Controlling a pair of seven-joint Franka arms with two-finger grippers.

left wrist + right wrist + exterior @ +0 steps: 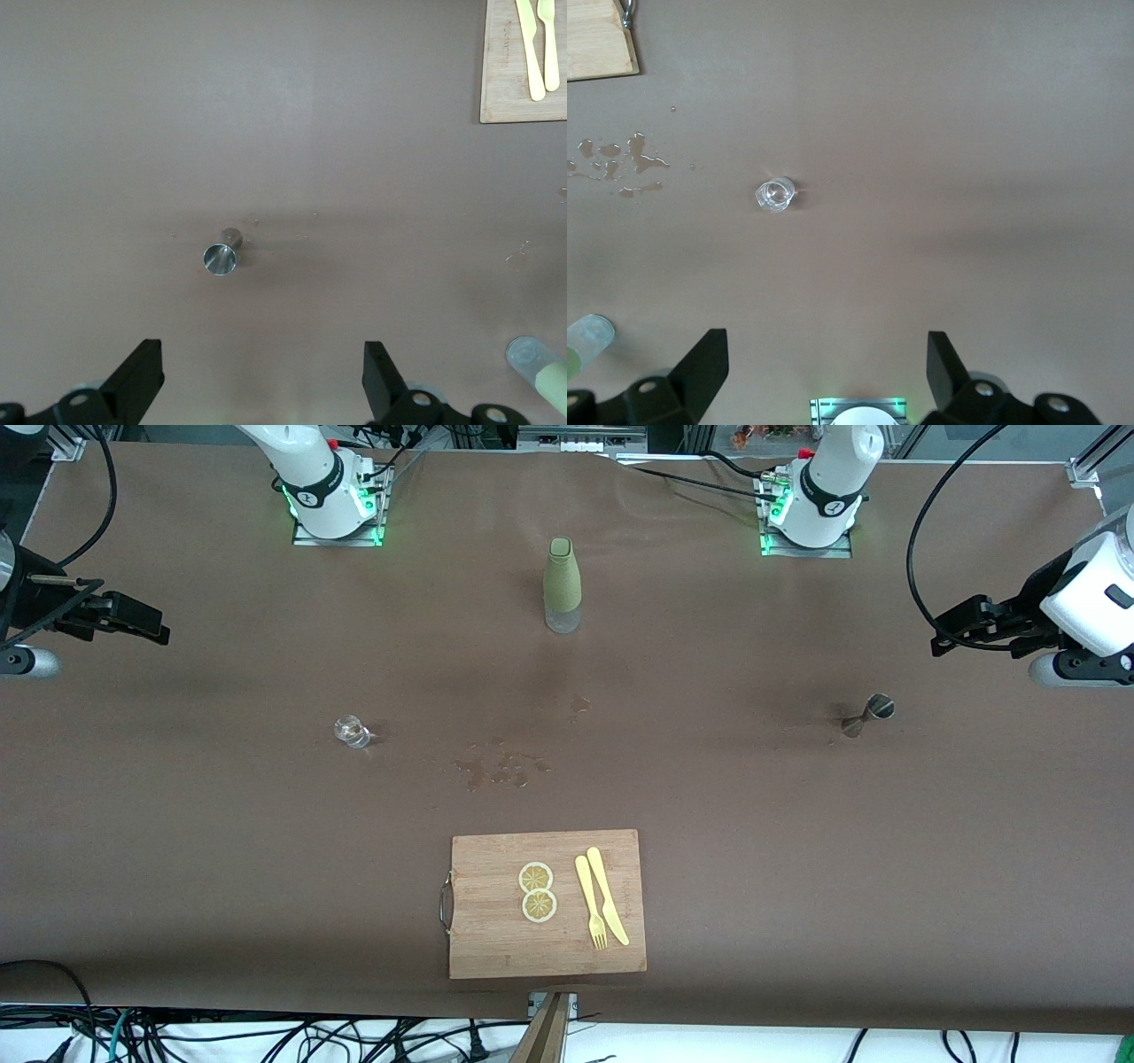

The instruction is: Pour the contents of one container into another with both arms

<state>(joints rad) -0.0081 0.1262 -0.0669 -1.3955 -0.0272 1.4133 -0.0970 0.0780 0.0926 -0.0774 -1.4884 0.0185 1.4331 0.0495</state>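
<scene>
Front view showed both arms waiting: my left hand (261, 381) gaped wide over the jigger (867, 716), right hand (827, 372) wide over the glass cup (352, 731). I judged each needed a straight, centred descent before closing.

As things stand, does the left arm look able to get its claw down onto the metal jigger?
Probably yes. The left claw hangs open above the jigger, which stands alone on bare table with nothing between them.
</scene>
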